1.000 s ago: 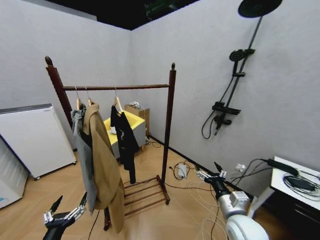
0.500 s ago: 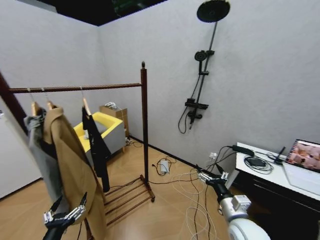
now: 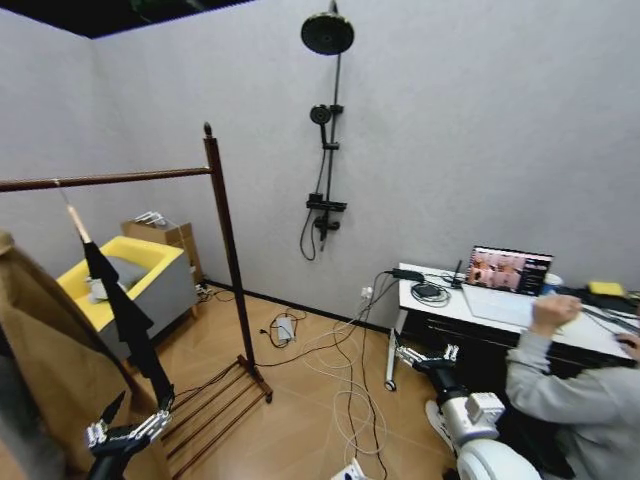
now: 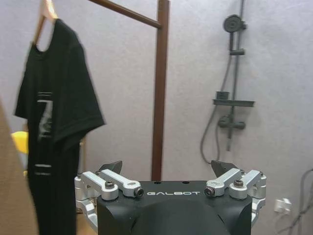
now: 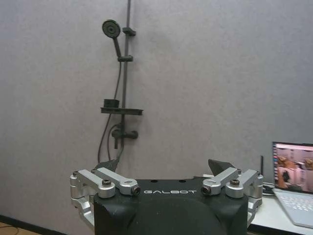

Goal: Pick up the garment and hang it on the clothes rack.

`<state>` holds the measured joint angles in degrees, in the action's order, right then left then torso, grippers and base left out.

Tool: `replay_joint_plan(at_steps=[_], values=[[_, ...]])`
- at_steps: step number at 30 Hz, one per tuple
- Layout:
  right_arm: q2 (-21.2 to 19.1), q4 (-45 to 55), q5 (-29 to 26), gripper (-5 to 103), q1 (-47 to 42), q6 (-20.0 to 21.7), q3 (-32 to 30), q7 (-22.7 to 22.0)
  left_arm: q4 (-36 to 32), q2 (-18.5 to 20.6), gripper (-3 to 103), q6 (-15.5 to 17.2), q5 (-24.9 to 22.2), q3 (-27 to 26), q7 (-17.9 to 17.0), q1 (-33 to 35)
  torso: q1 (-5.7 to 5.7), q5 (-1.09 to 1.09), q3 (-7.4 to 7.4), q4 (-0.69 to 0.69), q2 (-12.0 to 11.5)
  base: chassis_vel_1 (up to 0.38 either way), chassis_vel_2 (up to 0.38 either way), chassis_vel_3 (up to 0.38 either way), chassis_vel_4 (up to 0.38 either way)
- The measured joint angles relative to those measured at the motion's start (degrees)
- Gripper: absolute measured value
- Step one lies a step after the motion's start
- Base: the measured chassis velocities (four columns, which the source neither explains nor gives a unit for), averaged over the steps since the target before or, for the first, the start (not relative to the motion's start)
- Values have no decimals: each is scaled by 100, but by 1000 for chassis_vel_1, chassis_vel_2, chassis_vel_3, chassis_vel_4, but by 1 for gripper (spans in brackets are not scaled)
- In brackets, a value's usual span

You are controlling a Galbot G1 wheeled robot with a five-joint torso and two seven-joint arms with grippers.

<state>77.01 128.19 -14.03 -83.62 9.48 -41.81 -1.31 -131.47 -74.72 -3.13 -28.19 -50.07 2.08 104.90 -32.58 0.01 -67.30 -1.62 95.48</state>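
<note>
Head view: garment (image 3: 125, 318) hangs from clothes rack (image 3: 225, 240); judged light, limp; grasp at wooden hanger (image 3: 72, 218); left gripper (image 3: 128, 423) and right gripper (image 3: 428, 355) spread, empty.

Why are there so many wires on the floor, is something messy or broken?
Nothing looks broken. The loose cables sprawl in a tangle across the wooden floor between the clothes rack and the desk, which looks untidy. The garment hangs on the rack's rail on its hanger. Both grippers, left and right, are open and empty.

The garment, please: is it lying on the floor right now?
No, the garment hangs on a hanger from the clothes rack rail.
</note>
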Motion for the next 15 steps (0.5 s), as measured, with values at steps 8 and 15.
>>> replay_joint_plan(at_steps=[8,15], values=[[17,46,2,100,-16,-5,8,10,0,0,100,0,0,1,0,0,0,-1,0,0,0,-48,-203,-189,-42],[34,112,11,100,-51,-5,33,22,0,0,100,0,0,0,0,0,-1,-2,0,1,-1,-42,-215,-222,-34]])
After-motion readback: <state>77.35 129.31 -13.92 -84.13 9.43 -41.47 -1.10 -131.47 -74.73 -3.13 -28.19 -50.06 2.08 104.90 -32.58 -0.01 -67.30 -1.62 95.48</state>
